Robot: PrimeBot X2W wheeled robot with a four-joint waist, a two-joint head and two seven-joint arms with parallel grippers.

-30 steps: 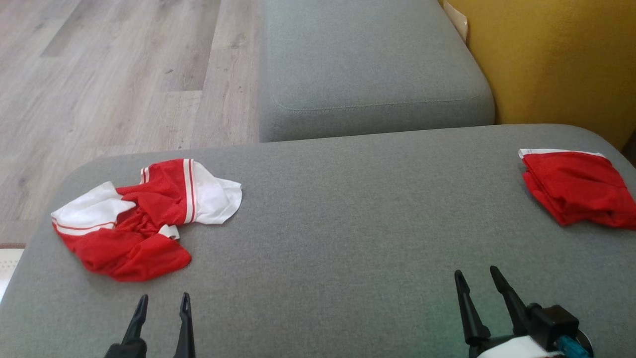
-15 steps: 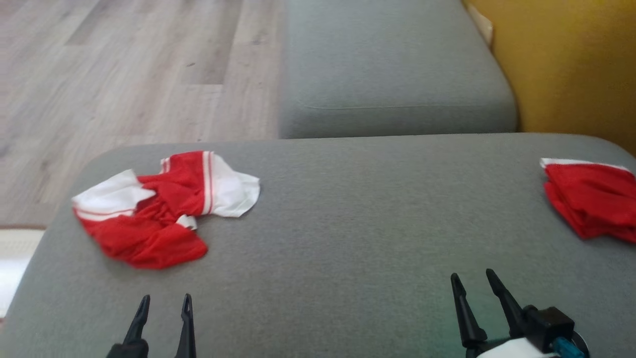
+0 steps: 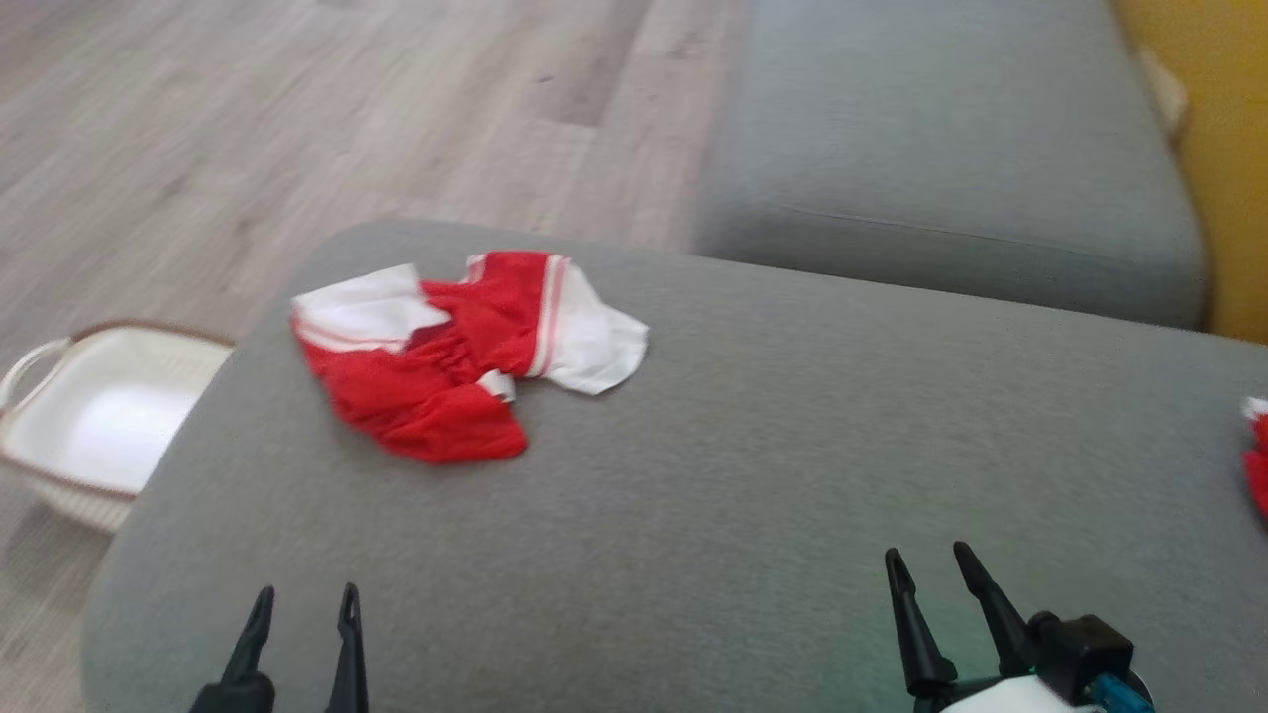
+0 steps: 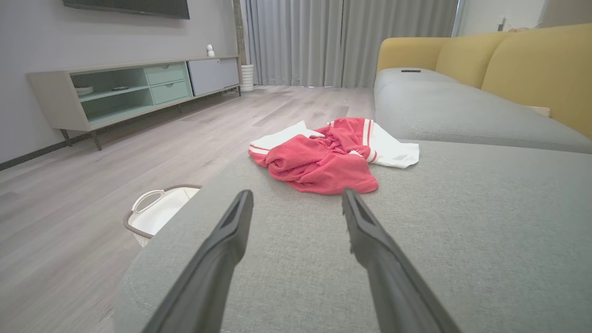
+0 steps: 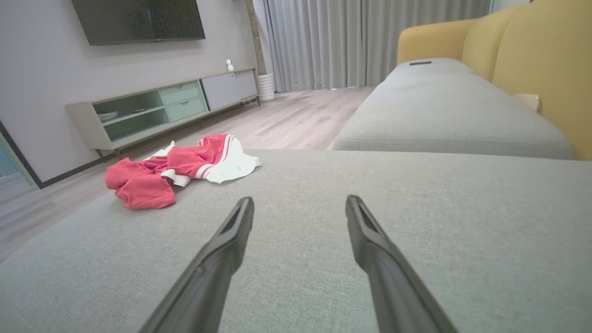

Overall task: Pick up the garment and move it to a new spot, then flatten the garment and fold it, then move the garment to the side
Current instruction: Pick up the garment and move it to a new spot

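A crumpled red and white garment lies on the wide grey sofa seat, towards its far left corner and close to the edge above the wooden floor. Red mesh-like cloth is bunched at the near side, and white panels with thin red stripes spread to the left and right behind it. Nothing touches it.

The left claw hovers low over the near left part of the seat, its two dark fingers spread wide and empty. In the left wrist view the garment sits just beyond the fingertips, apart from them. The right claw hangs over the near right part of the seat, also spread wide with nothing between its fingers, well apart from the garment.

A white basket with a brown rim stands on the floor beside the seat's left end. A scrap of red cloth shows at the seat's far right edge. Beyond lies a second grey cushion against a yellow backrest.
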